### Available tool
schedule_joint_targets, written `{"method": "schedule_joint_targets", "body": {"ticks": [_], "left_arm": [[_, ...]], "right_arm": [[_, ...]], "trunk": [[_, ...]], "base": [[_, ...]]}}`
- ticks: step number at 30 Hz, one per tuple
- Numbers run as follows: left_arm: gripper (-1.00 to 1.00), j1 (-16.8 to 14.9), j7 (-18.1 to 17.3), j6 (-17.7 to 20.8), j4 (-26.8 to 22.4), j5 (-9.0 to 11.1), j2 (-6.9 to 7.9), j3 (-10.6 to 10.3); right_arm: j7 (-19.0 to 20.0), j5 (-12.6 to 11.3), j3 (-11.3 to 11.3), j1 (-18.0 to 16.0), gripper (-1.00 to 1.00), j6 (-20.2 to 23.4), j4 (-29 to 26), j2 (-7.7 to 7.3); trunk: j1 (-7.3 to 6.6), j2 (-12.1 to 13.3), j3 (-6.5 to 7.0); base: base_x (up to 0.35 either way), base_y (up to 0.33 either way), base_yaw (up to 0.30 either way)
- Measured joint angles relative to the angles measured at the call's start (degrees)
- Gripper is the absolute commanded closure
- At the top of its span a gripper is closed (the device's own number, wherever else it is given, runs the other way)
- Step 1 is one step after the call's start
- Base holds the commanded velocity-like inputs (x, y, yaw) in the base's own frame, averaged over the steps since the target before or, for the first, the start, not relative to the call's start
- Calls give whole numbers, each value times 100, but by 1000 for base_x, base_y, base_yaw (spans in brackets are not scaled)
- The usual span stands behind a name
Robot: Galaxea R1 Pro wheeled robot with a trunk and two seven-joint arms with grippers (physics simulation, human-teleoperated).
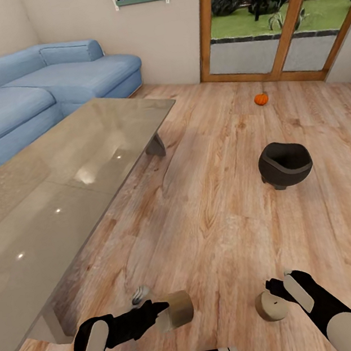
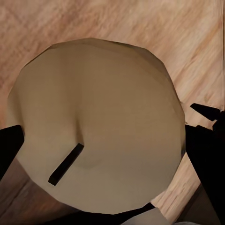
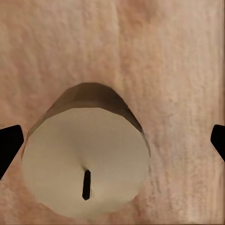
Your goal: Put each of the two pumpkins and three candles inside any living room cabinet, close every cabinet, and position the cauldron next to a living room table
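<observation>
Left gripper [image 1: 154, 311]: clamped on a candle [image 1: 179, 309], black fingers [image 2: 206, 157] pressed against opposite sides of it, seen in the wrist view. Candle carried on its side low over the floor [image 1: 206, 222], near the table's [image 1: 56, 178] near corner. Beige, waxy, matte; a stubby faceted cylinder with a shallow dimple in the end face and a thin dark wick [image 2: 65, 164] slanting out of it.

Right gripper [image 1: 286, 289]: jaws wide apart, clamped on nothing. Second candle [image 1: 271, 305] between the fingers; one fingertip [image 3: 9, 143] just beside its rim, the other well clear. Cannot tell whether either touches it. Same beige wax and blunt cylinder shape, pale round top with a short black wick [image 3: 86, 183], darker brown side wall in shade. Wick end turned toward the wrist camera. Cannot tell whether resting on the floor or tilted.

Further ahead on the right: cauldron [image 1: 285, 164], upright on short legs, squat and round, dull black with a wide mouth and greyish rim. Beyond it, near the door [image 1: 280, 15], a pumpkin [image 1: 261, 99]: small, round, orange, with a dark stem. Well apart from each other and from the table.

Floor of light wood planks with strong grain. Table long, with a glossy grey glass top reflecting ceiling lights, on an angled leg. Behind it a blue fabric sofa [image 1: 24, 92], soft and rounded. Door wood-framed, glazed, with grass outside.
</observation>
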Motion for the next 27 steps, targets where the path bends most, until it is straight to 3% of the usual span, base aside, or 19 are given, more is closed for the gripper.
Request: {"method": "schedule_joint_targets", "body": {"ticks": [5,27], "left_arm": [[100,0,0,6,-100,-15,0,6],[100,-1,1,7,-178,-6,-4,1]], "right_arm": [[0,-1,-2,0,-100,-4,31,-23],[88,14,24,0,-100,-204,144,-25]], "trunk": [[8,-4,-66],[8,-4,-67]], "base": [[0,0,0],[0,0,0]]}}
